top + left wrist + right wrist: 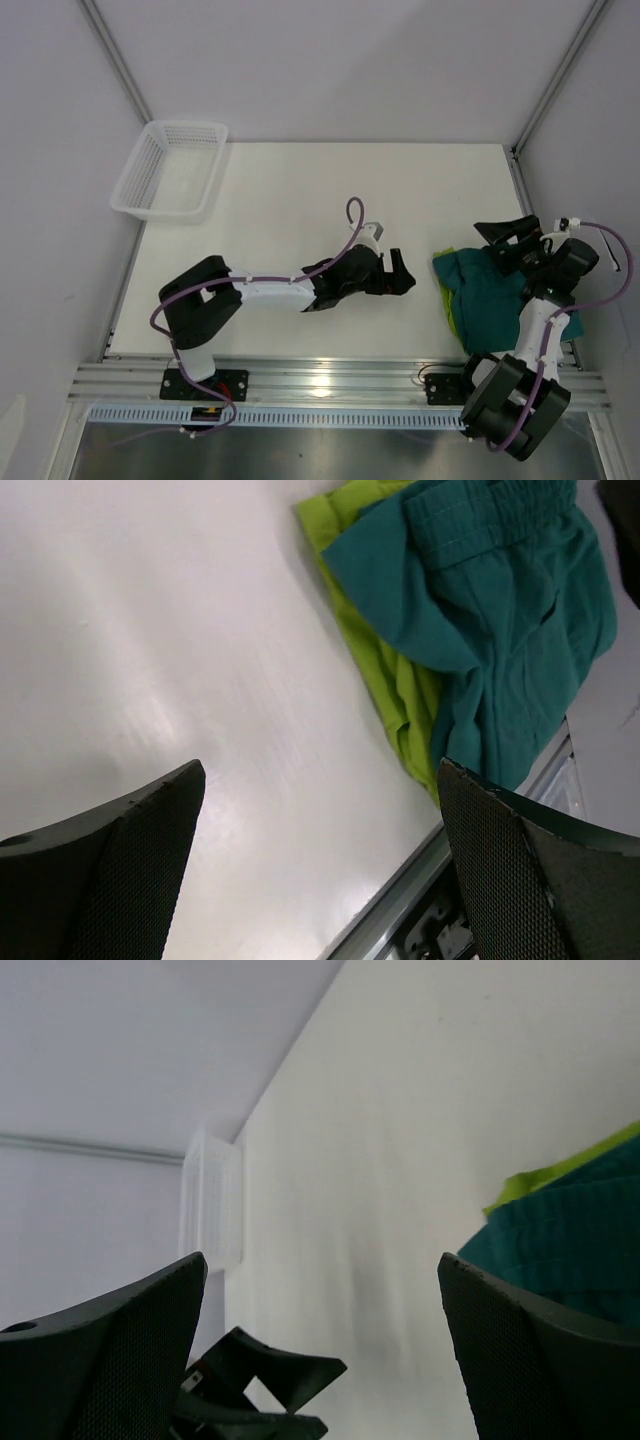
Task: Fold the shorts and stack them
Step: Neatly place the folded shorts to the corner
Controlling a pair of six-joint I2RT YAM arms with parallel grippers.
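The dark teal shorts [495,295] lie in a loose pile at the table's right side, on top of the lime green shorts [452,308], of which only a left edge shows. In the left wrist view the teal pair [490,610] covers most of the green pair [392,685]. My left gripper [405,275] [320,870] is open and empty over bare table, left of the pile. My right gripper [507,246] [320,1350] is open and empty above the pile's far edge, with teal [575,1250] and green [570,1168] fabric at its right.
A white mesh basket [170,170] [212,1205] stands at the far left corner of the table. The metal rail [405,910] of the near table edge runs close to the pile. The left gripper's fingers [265,1375] show low in the right wrist view.
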